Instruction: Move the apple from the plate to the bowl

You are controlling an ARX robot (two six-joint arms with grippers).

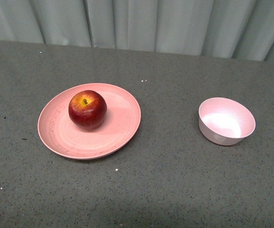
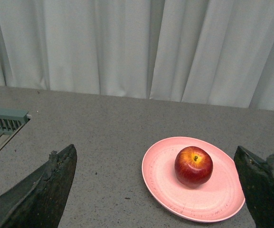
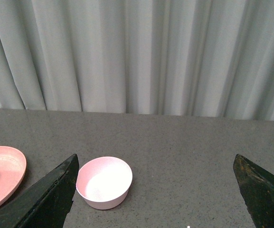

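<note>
The apple (image 1: 87, 109) sits on the plate (image 1: 122, 123), a bit left of the plate's middle and back from its rim. The bowl (image 1: 217, 135) stands right of the plate, well apart, with bare counter (image 1: 170, 156) between them. Open counter lies all around the plate. The left pincer (image 2: 154, 149) is released, its fingers (image 2: 46, 190) spread wide, and the plate and apple show between them. The right pincer (image 3: 155, 156) is released too, spread wide and grasping nothing.
</note>
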